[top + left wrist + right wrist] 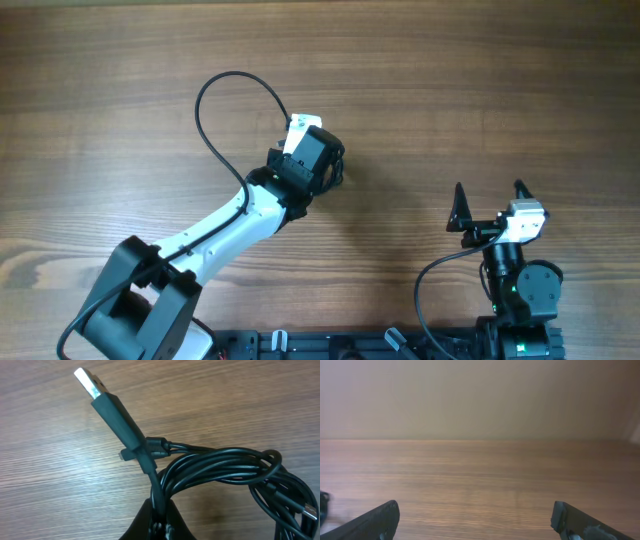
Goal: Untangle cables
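Observation:
The cables [220, 465] are a bundle of thin black wires looped over one another held up above the wooden table. A black USB plug [117, 417] with a silver tip points up and left out of the bundle, and a small plug end [310, 510] shows at the far right. My left gripper [160, 510] is shut on strands at the near side of the bundle. In the overhead view the left wrist [310, 160] covers the bundle and the fingers. My right gripper [490, 205] stands open at the right, well apart from the cables, with nothing between its fingers [375, 522].
The left arm's own thicker black cable [225, 100] arcs over the table to the left of its wrist. The right arm's cable [430, 290] curves near its base. Both arm bases [300, 345] sit along the front edge.

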You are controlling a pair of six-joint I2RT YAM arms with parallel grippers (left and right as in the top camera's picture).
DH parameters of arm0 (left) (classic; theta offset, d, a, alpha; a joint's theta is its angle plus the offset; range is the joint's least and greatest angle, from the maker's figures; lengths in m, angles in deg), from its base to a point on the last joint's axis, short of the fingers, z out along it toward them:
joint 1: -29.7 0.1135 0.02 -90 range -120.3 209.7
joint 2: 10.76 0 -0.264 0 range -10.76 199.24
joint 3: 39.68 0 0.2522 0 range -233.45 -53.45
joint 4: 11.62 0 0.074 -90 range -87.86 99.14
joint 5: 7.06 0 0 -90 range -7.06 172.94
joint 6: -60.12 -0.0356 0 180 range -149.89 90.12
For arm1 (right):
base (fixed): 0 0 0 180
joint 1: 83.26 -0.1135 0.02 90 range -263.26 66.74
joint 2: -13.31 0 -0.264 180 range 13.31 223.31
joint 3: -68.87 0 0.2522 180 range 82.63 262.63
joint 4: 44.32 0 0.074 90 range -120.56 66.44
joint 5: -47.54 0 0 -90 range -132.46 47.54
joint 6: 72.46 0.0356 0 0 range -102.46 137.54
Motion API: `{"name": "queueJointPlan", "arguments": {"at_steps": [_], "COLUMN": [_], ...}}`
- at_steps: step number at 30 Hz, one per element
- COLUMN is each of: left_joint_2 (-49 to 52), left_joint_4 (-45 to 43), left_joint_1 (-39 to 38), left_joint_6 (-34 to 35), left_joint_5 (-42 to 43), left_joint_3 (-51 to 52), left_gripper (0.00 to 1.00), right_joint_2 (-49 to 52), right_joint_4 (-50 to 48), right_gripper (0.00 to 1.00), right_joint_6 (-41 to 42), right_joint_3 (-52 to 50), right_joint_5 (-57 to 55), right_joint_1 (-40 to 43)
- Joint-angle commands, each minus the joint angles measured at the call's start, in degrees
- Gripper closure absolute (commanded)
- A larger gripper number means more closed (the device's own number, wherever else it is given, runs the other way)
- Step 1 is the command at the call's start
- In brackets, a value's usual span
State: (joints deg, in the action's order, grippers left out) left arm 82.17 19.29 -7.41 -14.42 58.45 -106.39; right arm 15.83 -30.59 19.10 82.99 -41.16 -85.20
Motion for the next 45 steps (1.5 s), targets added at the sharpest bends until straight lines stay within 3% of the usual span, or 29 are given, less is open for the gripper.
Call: {"name": "queueJointPlan", "arguments": {"at_steps": [1,6,10,15,19,21,22,29,37,39,40,41,45], "left_joint_2": [-3.3,-3.5,-3.7,-3.7,-3.7,-3.8,-4.2,-16.9,-25.5,-25.5,-25.5,-25.5,-27.8], "left_joint_4": [-0.2,0.1,0.0,0.0,-0.2,-0.7,-1.0,0.4,0.0,0.0,0.0,0.0,0.0], "left_joint_1": [0.3,0.3,0.3,0.2,0.2,0.2,0.3,0.3,0.3,0.3,0.3,0.2,0.2], "left_joint_6": [1.7,1.7,1.7,1.7,1.6,1.2,-2.7,-19.6,-19.8,-19.8,-21.6,-23.0,-32.3], "left_joint_5": [3.9,3.9,3.9,3.9,6.2,9.9,14.8,37.2,37.1,37.1,37.1,37.1,37.1], "left_joint_3": [-1.0,-1.0,-1.0,-1.0,-1.0,-1.0,-1.0,-1.0,-1.0,-1.0,-1.0,-1.0,-1.0], "left_gripper": [0.96,0.96,0.96,0.96,0.96,0.96,0.96,0.96,0.96,0.96,0.96,0.96,0.96], "right_joint_2": [-0.2,-0.2,3.1,25.6,42.8,48.3,51.3,54.1,54.1,54.1,54.1,54.1,54.1], "right_joint_4": [-0.4,0.0,10.0,22.0,18.1,10.5,6.7,3.1,-1.4,-4.3,-5.6,-6.1,-7.3], "right_gripper": [0.00,0.00,0.00,0.00,0.00,0.00,0.00,0.00,0.22,0.32,0.40,0.42,0.43], "right_joint_6": [10.9,16.7,13.8,3.7,3.1,10.0,13.9,13.5,7.2,7.3,7.3,7.4,7.4], "right_joint_3": [-0.1,1.2,10.2,28.0,36.2,36.4,36.4,36.4,36.4,36.4,36.4,36.4,36.4], "right_joint_5": [5.4,14.2,16.8,21.1,39.1,48.4,52.9,56.8,65.7,69.9,71.9,72.1,74.2], "right_joint_1": [0.0,0.0,0.0,0.0,0.0,0.0,0.0,0.0,0.0,0.0,0.0,0.0,0.0]}}
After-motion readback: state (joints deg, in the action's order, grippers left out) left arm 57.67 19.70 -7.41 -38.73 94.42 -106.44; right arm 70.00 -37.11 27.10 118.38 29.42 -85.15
